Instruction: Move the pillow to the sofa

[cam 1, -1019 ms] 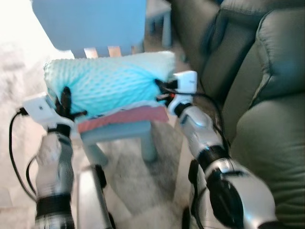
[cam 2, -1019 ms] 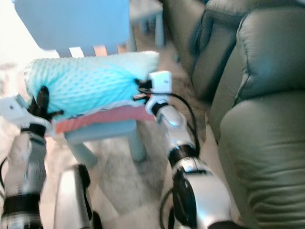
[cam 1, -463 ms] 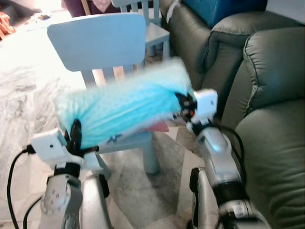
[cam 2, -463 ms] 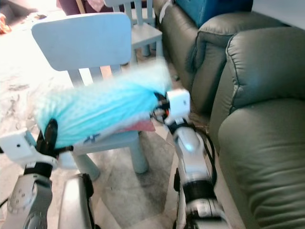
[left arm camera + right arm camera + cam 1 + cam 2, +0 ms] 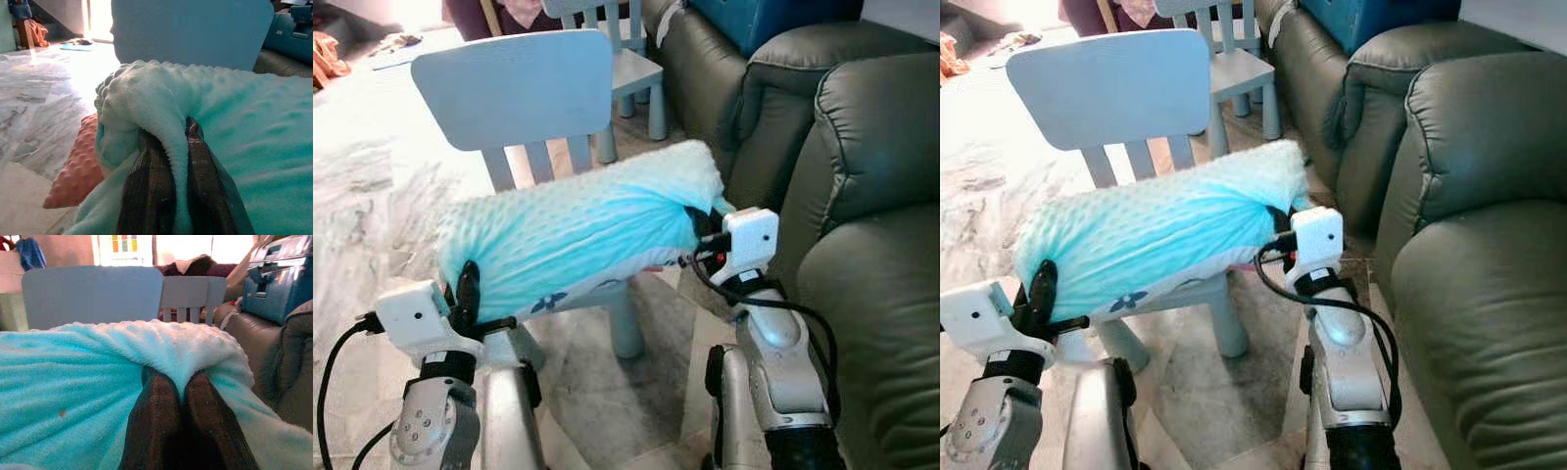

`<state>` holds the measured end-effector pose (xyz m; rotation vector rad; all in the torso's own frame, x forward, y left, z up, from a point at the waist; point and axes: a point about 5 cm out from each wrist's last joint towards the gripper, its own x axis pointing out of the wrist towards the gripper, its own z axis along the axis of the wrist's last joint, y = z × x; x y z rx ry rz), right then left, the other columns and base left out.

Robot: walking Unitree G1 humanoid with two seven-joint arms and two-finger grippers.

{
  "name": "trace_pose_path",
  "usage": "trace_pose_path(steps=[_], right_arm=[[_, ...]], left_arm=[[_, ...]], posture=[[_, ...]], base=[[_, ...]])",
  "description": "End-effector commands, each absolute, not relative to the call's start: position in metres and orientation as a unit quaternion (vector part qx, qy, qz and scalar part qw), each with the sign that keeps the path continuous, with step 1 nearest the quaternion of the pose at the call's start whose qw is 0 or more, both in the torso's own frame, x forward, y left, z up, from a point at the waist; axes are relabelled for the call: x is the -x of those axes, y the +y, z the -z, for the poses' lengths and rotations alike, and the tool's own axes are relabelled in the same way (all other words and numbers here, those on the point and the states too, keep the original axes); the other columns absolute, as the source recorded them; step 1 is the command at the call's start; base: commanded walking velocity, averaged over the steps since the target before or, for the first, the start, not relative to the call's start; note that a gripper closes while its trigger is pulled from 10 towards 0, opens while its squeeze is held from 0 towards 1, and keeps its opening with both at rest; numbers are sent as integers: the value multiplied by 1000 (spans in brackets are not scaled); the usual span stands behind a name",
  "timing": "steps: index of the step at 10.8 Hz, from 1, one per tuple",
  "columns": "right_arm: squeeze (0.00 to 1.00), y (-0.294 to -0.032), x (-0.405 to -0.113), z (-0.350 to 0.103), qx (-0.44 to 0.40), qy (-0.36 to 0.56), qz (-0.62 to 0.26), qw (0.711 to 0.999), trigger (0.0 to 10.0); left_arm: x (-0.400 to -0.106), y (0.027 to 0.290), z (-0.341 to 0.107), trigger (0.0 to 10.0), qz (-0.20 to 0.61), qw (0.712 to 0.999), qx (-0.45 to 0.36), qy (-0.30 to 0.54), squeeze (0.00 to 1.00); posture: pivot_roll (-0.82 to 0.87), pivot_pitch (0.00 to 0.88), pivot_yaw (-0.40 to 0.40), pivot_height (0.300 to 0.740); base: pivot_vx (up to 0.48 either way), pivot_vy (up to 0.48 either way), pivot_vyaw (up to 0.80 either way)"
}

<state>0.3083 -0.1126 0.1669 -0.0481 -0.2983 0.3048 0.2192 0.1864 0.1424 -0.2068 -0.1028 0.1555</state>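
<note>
Sofa (image 5: 871, 196) cut off at the right edge and the top, its grey-green cushions running from upper right to lower right of the eye views. Chair (image 5: 514, 88) at upper centre, pale blue; seat mostly hidden behind the pillow, both front legs showing below it. Second small chair (image 5: 631, 64) at the top, cut off by the frame edge. Blue case (image 5: 271, 281) on the sofa, cropped. Floor (image 5: 357, 196) at left washed out by glare, marble veins barely readable. Pink cushion (image 5: 78, 169) low in the left wrist view, its place under the pillow hard to judge.

Half a second ago: pillow a blurred streak, tilted, with a pink edge showing beneath its right end. Now sharp, sitting a little lower in the frame and held in front of the chair seat, pink edge down to a sliver in the left eye view. One second ago: lying on the seat atop the pink cushion.

Pillow (image 5: 573, 235) across centre frame: turquoise, nubby fleece, long roll shape, white underside with small dark blue flower prints, sagging slightly leftward.

Right gripper (image 5: 181, 404) closed narrow, pinching a fold at the pillow's right end. Left gripper (image 5: 171, 161) likewise clamped on a bunched fold at the left end, fabric squeezed between its fingers (image 5: 149, 181).
</note>
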Motion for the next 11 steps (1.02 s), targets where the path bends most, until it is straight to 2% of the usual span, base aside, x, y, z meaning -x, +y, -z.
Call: trace_pose_path(steps=[1,6,11], right_arm=[[0,-123,-309,-180,20,-168,-118,979,0],[0,-124,-316,-189,-3,-159,-103,982,0],[0,-124,-317,-191,-6,-157,-97,983,0]], left_arm=[[-219,196,-146,0,-97,989,95,-59,0],[-232,195,-149,0,-96,987,105,-69,0],[-234,195,-148,0,-90,988,104,-68,0]], posture=[[-157,18,84,427],[-165,0,84,427],[-166,0,88,503]], base=[[0,0,0],[0,0,0],[0,0,0]])
